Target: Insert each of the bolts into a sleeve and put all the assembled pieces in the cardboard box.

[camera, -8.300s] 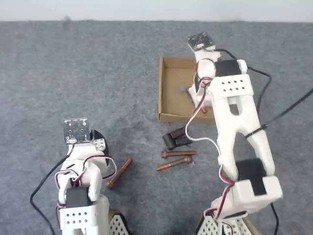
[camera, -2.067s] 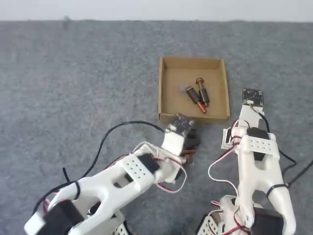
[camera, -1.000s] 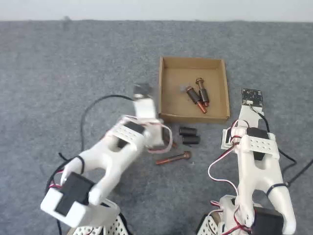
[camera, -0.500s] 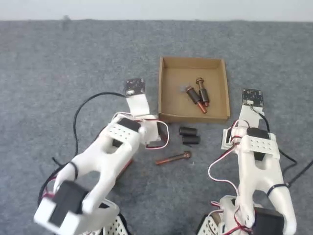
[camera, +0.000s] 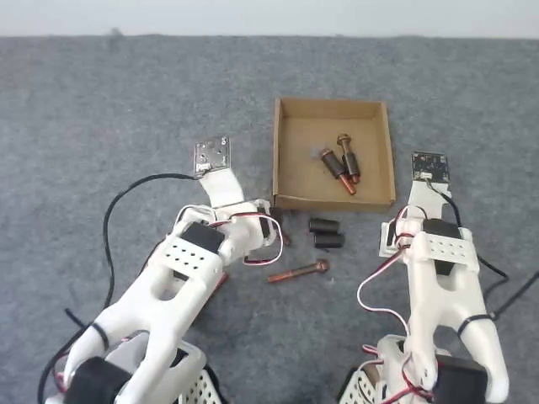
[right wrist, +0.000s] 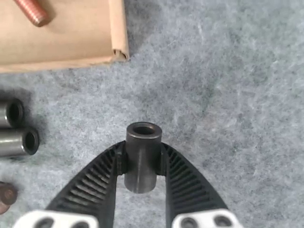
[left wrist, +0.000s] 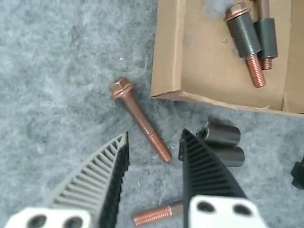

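Note:
The cardboard box (camera: 282, 151) holds two bolts fitted in sleeves (camera: 340, 169), also seen as the assembled pieces (left wrist: 247, 40). My left gripper (left wrist: 155, 135) is open just above a loose copper bolt (left wrist: 140, 118) lying by the box's front left corner. A second bolt (camera: 299, 271) lies nearer the arms. Two dark empty sleeves (camera: 325, 234) lie side by side in front of the box. My right gripper (right wrist: 142, 152) is shut on a third sleeve (right wrist: 140, 166), held upright just over the carpet in front of the box's right corner (right wrist: 118, 52).
Grey carpet covers the whole table (camera: 126, 101). The two arms stand close together in front of the box (left wrist: 168, 57), with the loose sleeves (right wrist: 14, 128) and a bolt between them. Open carpet lies to the far left and behind the box.
The left arm has drawn back from the sleeves and swung left, and its open gripper now sits over the bolt by the box corner. The right arm has moved away from the box and lower with its sleeve.

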